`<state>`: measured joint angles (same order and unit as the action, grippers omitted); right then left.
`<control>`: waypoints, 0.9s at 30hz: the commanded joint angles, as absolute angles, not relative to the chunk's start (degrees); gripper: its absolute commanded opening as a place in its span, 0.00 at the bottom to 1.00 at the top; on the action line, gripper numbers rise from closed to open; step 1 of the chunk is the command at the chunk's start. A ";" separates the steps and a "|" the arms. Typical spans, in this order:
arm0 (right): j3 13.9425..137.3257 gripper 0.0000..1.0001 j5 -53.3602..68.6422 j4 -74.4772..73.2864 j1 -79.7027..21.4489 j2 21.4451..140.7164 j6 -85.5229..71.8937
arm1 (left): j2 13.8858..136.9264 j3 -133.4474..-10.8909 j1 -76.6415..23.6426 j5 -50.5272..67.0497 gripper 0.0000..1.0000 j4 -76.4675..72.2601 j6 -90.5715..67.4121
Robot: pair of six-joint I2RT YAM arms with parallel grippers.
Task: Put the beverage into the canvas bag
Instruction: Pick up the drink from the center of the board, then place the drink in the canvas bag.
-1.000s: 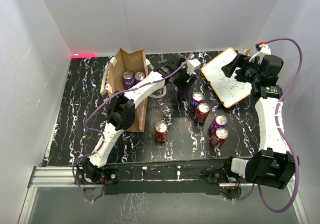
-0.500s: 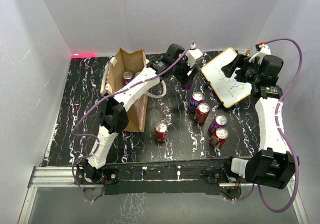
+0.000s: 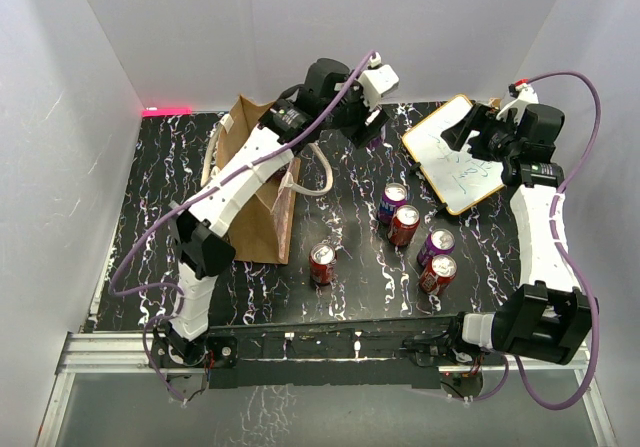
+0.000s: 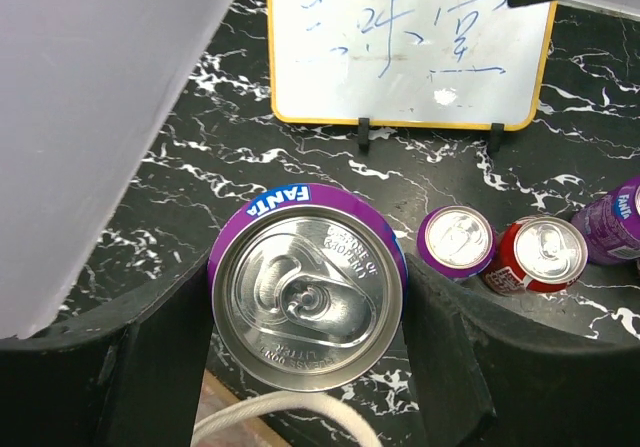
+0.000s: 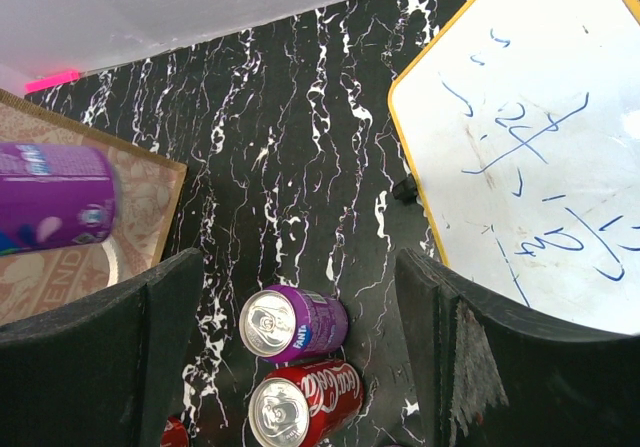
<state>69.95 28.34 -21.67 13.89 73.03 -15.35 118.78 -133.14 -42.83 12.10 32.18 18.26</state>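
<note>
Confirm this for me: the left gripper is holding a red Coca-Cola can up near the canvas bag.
Not quite. The can in the left gripper is a purple Fanta can, not a red Coca-Cola one, as the left wrist view shows. It is held up near the canvas bag.

The left arm climbs from its base at the near-left corner of the bench, bends at the elbow and stretches long and high toward the far middle. Its wrist is raised and the left tool points down, with both fingers pressed against the sides of a purple can held clear of the bench. The right arm stands up along the right side from its own base with the wrist turned inward at the far right — the right tool hangs there with its jaws spread wide apart.
</note>
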 commanded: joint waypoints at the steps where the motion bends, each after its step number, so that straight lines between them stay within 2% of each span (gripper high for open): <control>1: 73.58 0.80 29.70 -19.65 14.02 73.68 -16.42 | 108.03 -132.81 -42.63 9.30 0.00 29.18 21.20; 10: 75.22 0.79 29.37 -16.78 7.15 77.89 -13.90 | 103.76 -131.86 -38.74 9.13 0.00 30.68 21.24; 27: 81.61 0.80 27.38 -17.48 -6.00 86.36 -7.16 | 92.37 -125.23 -18.20 25.84 0.00 39.04 19.87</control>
<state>77.95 28.49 -20.40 -4.56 85.47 -9.23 100.33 -125.93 -21.93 18.37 40.91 20.14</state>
